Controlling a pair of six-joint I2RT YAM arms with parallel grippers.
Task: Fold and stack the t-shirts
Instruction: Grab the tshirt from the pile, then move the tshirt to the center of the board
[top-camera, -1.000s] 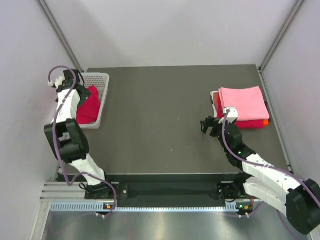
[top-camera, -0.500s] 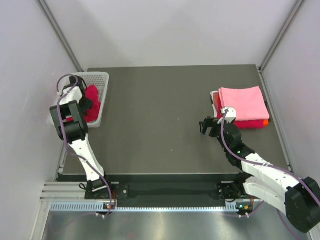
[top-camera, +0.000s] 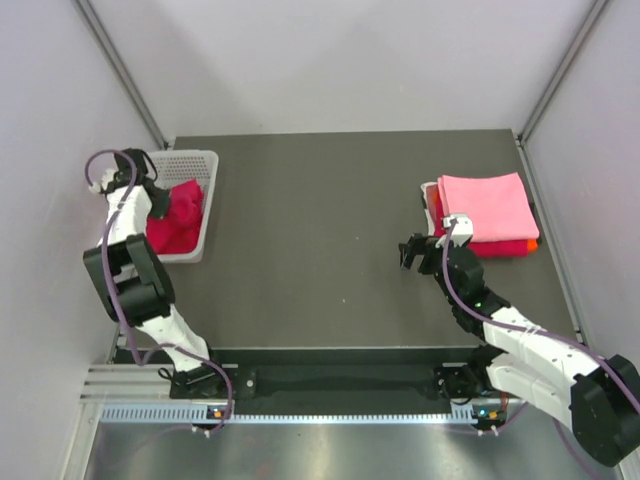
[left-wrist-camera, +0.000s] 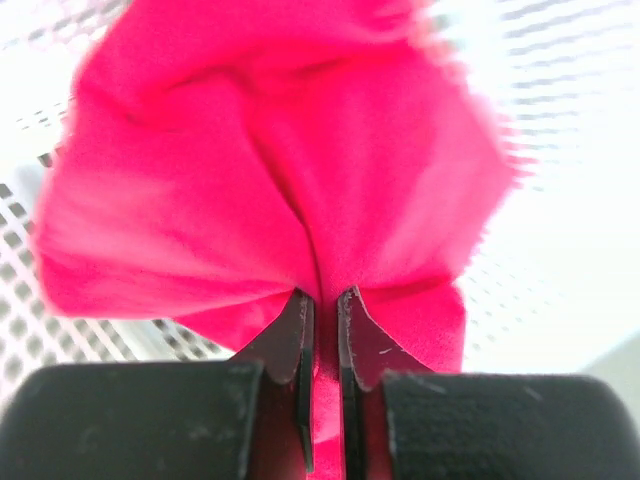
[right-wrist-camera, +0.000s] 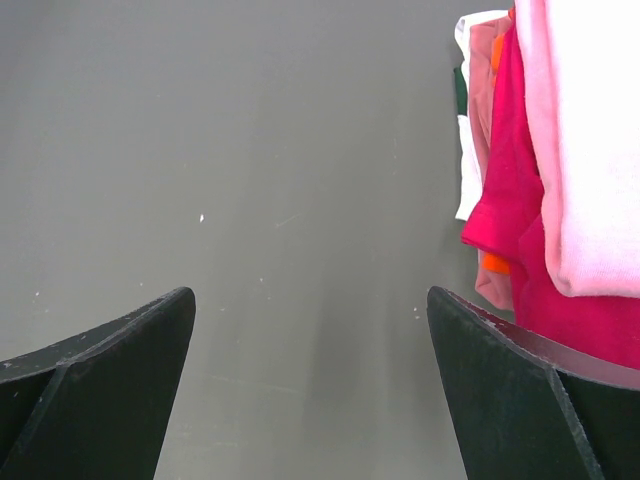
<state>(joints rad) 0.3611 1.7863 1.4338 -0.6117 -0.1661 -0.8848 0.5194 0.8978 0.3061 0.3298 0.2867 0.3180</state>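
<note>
So the right gripper (right-wrist-camera: 310, 297) hangs wide open over the dark table (top-camera: 310, 250), with the folded stack of t-shirts (top-camera: 485, 205) just past it, pink on top. Far left, the left gripper (left-wrist-camera: 320, 297) is pinched on the crimson t-shirt (left-wrist-camera: 270, 170) inside the white basket (top-camera: 197, 158), walls all around.

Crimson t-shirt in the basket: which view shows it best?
Left wrist: close up, the left gripper pinching a fold of the crimson t-shirt. Top external shows it small in the basket; right wrist misses it.
</note>
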